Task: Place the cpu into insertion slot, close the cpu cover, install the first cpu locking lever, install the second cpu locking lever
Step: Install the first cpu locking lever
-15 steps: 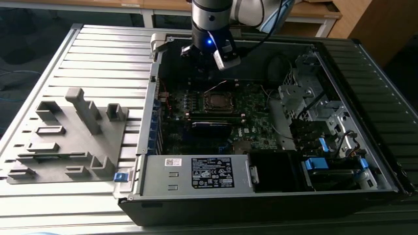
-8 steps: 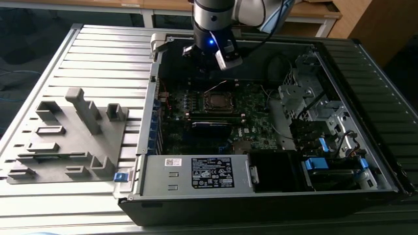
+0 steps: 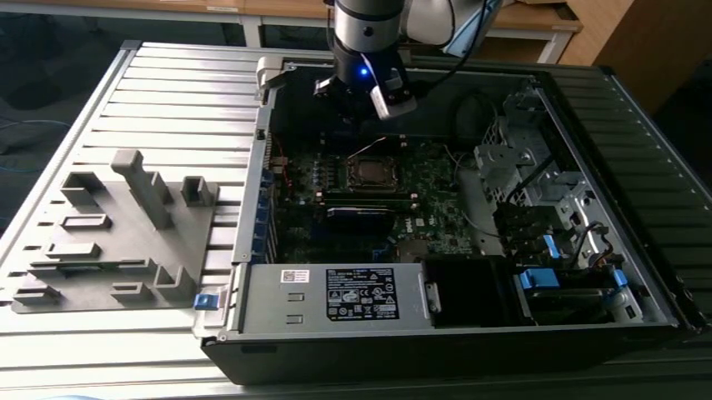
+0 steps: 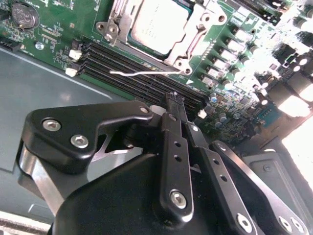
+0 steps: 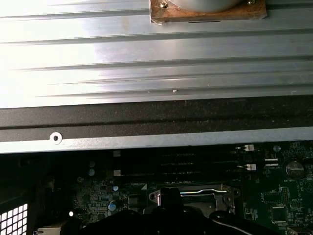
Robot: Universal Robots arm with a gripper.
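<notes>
Right now your gripper (image 4: 174, 98) hangs over the board (image 4: 58, 29), just short of the socket. In the second wrist view its fingers look pressed together with nothing between them. The cpu (image 4: 156, 22) sits in the socket, its grey top showing through the window of the cover (image 4: 195, 29). The cover seems to lie down over it, though the angle is too steep for me to be sure it is flat. A thin silver lever (image 4: 142, 73) sticks out loose across the memory slots (image 4: 122, 61), not hooked under any catch. In the exterior view the socket (image 3: 371, 171) lies mid-board, with the arm above it toward the case's far wall.

Watch the lever first. It is a slim, springy wire, and narrow fingertips could slide off it as you press. A slip would drive them into the memory slots or the small parts beside the socket. If the cover is not seated, forcing the lever down could pinch the cpu crooked in the socket. Pushing too hard may also flex the board.
</notes>
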